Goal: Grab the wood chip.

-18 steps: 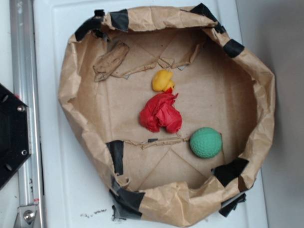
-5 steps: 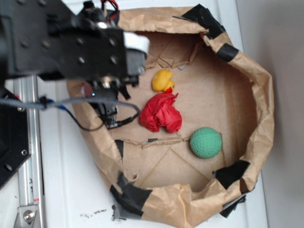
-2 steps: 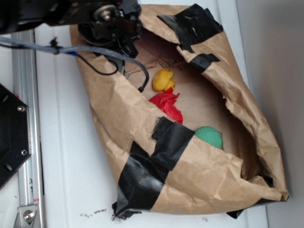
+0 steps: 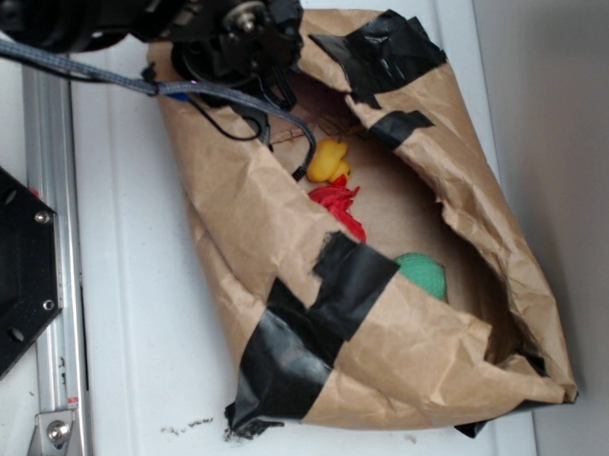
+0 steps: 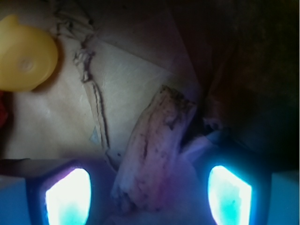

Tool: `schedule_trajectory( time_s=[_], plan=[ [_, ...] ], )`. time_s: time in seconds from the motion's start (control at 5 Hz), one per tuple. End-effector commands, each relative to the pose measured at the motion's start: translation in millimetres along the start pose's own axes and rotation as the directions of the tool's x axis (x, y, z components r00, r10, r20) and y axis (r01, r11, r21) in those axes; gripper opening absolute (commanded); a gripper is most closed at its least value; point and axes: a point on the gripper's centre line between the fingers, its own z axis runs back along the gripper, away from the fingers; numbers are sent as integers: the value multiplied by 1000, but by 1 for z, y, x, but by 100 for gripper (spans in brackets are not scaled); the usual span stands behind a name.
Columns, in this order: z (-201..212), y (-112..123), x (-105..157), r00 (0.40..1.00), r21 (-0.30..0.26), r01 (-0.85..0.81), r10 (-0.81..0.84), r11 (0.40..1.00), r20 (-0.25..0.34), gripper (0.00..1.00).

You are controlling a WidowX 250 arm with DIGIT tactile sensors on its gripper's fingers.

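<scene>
In the wrist view the wood chip (image 5: 154, 150), a flat tan sliver with dark specks, lies on the brown paper floor between my two glowing fingertips (image 5: 68, 197). My gripper (image 5: 147, 199) is open, with a gap on each side of the chip. In the exterior view the arm and gripper (image 4: 240, 42) are at the top left corner of the paper bag (image 4: 255, 240) and hide the chip.
The bag's left wall has folded inward over the floor. A yellow toy (image 4: 328, 160) (image 5: 26, 56), a red crumpled paper (image 4: 338, 203) and a green ball (image 4: 423, 274) show through the opening. Thin torn paper strips (image 5: 93, 103) lie beside the chip.
The arm has come to the bag's top left corner. The bag's left wall has collapsed inward, covering much of the floor. The bag has shifted slightly right.
</scene>
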Motion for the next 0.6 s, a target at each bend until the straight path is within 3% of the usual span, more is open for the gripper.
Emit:
schedule_trajectory(
  time_s=[0.0,0.2,0.4],
  plan=[
    [-27,-30,-1,995,81,-54,47,995,94,100],
    [-29,-49,-8,993,131,-46,32,990,110,100],
    [-31,-42,-11,993,108,-46,34,993,110,100]
  ],
)
